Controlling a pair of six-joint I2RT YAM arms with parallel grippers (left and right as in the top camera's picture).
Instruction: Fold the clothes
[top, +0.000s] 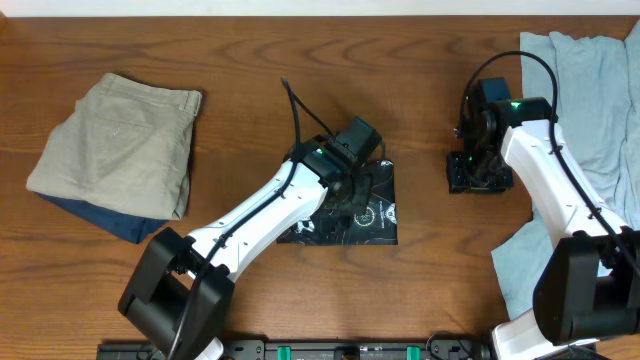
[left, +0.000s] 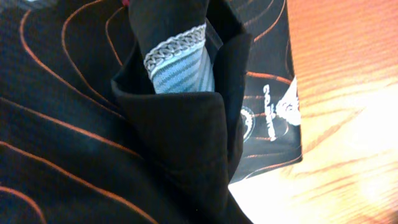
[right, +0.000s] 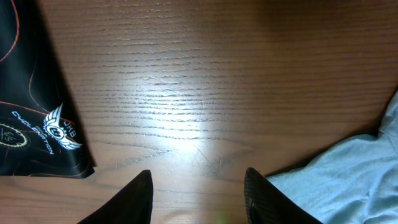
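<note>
The black jersey with thin orange lines and white logos lies folded into a small rectangle at the table's middle. My left gripper is raised over its middle. In the left wrist view a fold of the jersey is drawn up toward the jaws, showing a white and blue striped hem band. The fingers themselves are hidden by the cloth. My right gripper is open and empty over bare wood, right of the jersey. It also shows in the overhead view.
Folded khaki shorts lie at the left on a dark blue garment. A light blue garment is heaped along the right edge and reaches close to my right gripper's right finger.
</note>
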